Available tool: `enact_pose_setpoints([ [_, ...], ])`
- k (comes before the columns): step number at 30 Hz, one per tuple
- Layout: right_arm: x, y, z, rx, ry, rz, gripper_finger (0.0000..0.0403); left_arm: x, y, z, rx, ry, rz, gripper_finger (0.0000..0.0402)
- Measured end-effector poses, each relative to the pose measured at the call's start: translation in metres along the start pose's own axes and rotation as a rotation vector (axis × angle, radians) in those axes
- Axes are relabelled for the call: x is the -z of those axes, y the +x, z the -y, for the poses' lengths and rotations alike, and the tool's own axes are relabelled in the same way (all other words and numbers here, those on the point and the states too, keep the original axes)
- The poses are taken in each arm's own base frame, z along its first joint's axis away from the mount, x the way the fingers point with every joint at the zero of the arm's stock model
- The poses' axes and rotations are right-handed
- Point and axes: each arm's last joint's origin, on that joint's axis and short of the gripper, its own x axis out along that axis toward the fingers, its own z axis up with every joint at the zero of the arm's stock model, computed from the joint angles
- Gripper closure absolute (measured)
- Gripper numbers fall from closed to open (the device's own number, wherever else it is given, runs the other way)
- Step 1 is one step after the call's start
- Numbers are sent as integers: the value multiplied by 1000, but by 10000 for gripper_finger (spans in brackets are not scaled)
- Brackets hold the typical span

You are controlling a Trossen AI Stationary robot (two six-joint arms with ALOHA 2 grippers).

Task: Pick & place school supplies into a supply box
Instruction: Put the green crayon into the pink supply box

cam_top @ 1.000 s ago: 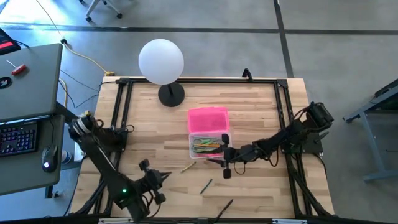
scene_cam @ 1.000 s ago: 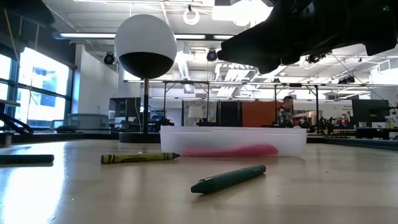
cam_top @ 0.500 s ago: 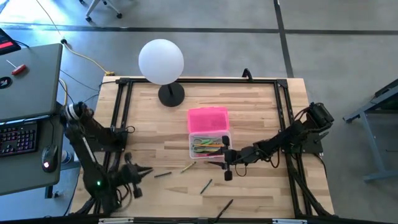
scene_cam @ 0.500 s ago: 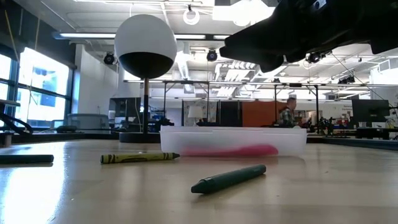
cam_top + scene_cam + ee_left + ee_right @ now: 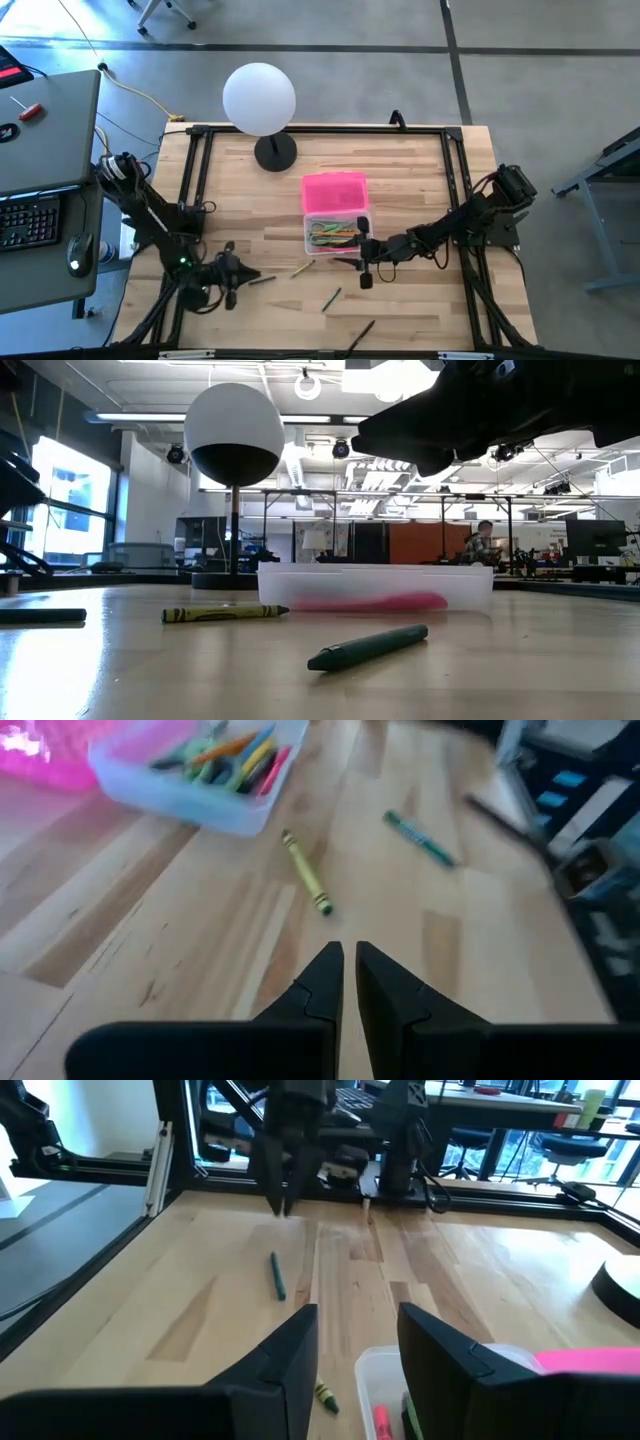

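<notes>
The left tool [image 5: 349, 982] is nearly closed and empty, near the yellow crayon [image 5: 306, 873] (its label is too small to read). The right tool [image 5: 356, 1342] hangs open beside the box [image 5: 335, 236].

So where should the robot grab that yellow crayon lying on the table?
Around its middle, coming straight down from above. The yellow crayon is a thin stick lying flat on the bare wooden table, a little way from the supply box, so the fingers should close across its narrow width. The left gripper, its fingers nearly shut, seems closest, but would need to open first.
</notes>
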Motion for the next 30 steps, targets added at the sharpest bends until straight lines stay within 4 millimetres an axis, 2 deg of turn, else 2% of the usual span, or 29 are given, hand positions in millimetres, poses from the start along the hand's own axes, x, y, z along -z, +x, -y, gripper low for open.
enact_pose_setpoints([
  [4, 0, 0, 0, -1, -1, 0, 284, -9, 17, -9, -30, 16, -63, 339],
  [9, 0, 0, 0, 0, -1, 0, 284, -14, 28, -16, -39, 42, -110, 339],
  [24, 1, 0, 0, -1, -7, -14, 284, -19, 29, -5, 85, 81, -205, 339],
  [30, 1, 0, 0, -2, -7, -14, 284, -22, 29, -7, -4, 35, -112, 339],
])
